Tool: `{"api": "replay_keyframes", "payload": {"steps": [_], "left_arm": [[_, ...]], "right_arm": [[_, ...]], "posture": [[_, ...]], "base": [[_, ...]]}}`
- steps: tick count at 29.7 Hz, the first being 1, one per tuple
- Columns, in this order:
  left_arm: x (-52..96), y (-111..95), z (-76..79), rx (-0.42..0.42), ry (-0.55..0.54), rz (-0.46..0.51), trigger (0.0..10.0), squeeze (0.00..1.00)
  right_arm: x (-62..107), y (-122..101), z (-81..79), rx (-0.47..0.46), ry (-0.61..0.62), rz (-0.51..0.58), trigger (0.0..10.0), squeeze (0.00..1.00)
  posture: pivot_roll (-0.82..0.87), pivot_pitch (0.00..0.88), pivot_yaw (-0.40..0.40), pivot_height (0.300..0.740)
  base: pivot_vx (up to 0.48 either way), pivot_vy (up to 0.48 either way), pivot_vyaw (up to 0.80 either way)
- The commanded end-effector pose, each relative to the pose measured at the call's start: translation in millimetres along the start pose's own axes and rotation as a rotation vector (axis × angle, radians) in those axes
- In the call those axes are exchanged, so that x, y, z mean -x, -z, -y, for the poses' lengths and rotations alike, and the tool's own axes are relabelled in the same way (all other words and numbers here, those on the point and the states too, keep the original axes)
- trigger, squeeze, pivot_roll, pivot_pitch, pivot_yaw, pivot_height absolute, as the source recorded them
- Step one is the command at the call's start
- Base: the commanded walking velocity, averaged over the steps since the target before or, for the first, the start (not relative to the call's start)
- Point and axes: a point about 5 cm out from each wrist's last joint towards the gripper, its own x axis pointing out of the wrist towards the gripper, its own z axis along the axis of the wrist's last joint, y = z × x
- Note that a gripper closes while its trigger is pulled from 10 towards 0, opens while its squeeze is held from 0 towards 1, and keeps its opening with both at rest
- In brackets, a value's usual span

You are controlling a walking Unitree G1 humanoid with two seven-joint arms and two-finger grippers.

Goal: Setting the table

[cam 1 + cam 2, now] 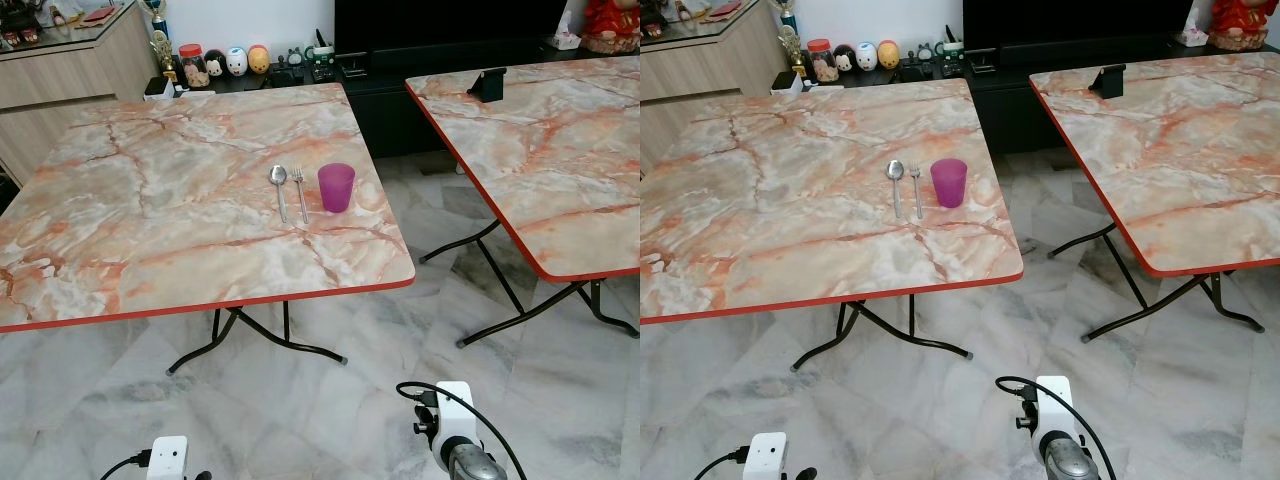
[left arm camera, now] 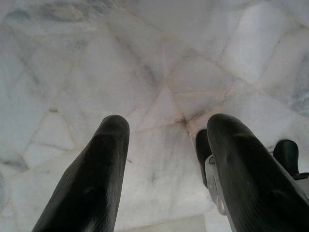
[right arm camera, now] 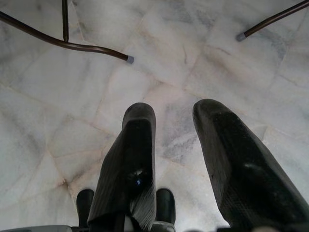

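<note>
Looking down through the head camera, I am seeing a marble-patterned folding table with a red edge, standing on a pale marble floor. Near its right side a spoon, a fork and a purple cup are sitting in a row: the spoon is lying just left of the fork, both roughly parallel with handles pointing toward me, and the cup is standing upright just right of the fork. A second table of the same pattern is standing well apart on the right, with a small dark object near its far edge. Beyond the tables, small figurines and jars are lining a low dark cabinet. Both my arms are hanging low over the floor. I am seeing the left gripper with its fingers spread apart and nothing between them, pointing at bare tiles. The right gripper is likewise parted and empty, with the table's black legs on the floor beyond it.
</note>
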Motion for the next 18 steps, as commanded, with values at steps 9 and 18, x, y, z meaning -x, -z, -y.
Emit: {"api": "replay_keyframes", "payload": {"steps": [9, 18], "left_arm": [[1.4, 5.0, -4.4, 0.008, -0.015, -0.028, 10.0, 0.0], [1.7, 5.4, -5.2, 0.002, -0.013, -0.027, 10.0, 0.0]], "right_arm": [[-0.1, -2.2, -5.2, -0.006, -0.003, 0.025, 10.0, 0.0], [-2.2, -10.5, -7.6, -0.01, -0.004, 0.054, 10.0, 0.0]], "posture": [[-0.08, 0.0, 0.087, 0.74], [-0.08, 0.0, 0.09, 0.74]], "base": [[0.0, 0.032, 0.0], [0.0, 0.275, 0.0]]}}
